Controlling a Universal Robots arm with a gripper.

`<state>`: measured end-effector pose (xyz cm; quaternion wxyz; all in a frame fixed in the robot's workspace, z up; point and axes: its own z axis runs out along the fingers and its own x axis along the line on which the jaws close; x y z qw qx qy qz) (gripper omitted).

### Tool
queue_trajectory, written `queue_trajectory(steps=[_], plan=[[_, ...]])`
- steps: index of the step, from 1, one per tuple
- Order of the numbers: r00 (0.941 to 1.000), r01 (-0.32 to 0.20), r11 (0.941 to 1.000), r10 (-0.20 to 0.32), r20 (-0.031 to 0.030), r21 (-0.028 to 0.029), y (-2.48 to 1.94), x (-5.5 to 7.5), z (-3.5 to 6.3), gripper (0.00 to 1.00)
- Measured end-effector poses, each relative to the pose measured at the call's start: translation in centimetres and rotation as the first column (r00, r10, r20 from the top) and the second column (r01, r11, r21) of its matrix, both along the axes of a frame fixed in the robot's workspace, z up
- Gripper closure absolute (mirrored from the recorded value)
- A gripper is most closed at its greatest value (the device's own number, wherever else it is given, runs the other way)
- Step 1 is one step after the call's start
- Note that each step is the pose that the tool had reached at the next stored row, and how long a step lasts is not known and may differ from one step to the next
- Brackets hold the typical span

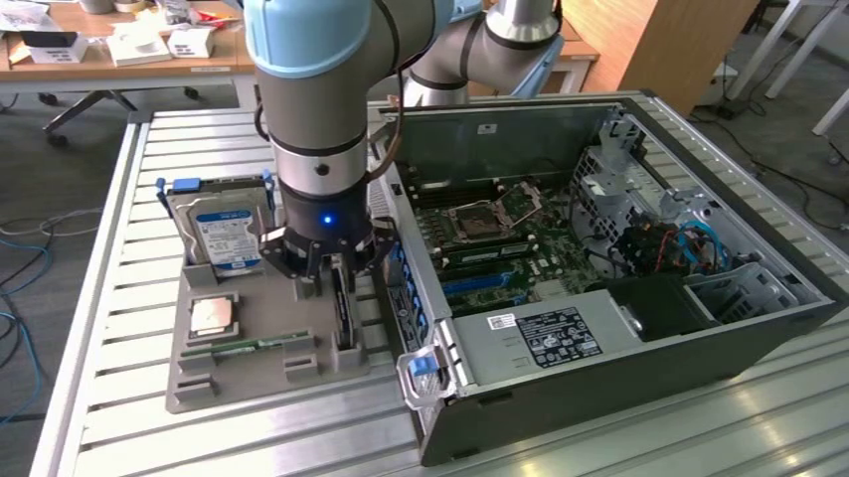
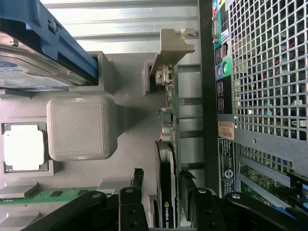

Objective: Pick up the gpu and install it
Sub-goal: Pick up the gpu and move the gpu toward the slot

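1. The gpu (image 2: 167,159) stands on edge in a slot at the exterior view's right side of the grey parts tray (image 1: 253,373). It is just beside the open computer case (image 1: 637,328). Its metal bracket (image 2: 169,45) points toward the far end of the tray.
2. The gripper (image 1: 332,283) is directly over the card. In the wrist view the black fingers (image 2: 138,185) straddle its upper edge. The jaws are spread, with a gap showing on one side, so the card is not clamped.
3. Others on the tray: a hard drive (image 1: 226,234) with a blue label at the far left, a CPU (image 1: 213,316) in the middle, and a RAM stick (image 1: 253,348) at the near side. None are touched.
4. Handling, by judgement: the card looks light and stiff but fragile, with exposed components and a fan shroud on one face.
5. The best hold is likely a pinch across the two flat faces near mid-length, clear of the bracket and the connector edge in the slot.
6. Risk, by judgement: an off-centre grip could tilt the card in its slot, and the smooth shroud may be slippery.
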<state>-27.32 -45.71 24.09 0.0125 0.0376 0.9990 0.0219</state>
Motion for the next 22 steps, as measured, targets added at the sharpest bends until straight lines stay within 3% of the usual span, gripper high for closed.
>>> queue_trajectory(steps=[22], plan=[[1.0000,0.000,1.0000,0.000,0.0000,-0.0016,-0.08,0.00,-0.71,0.57]])
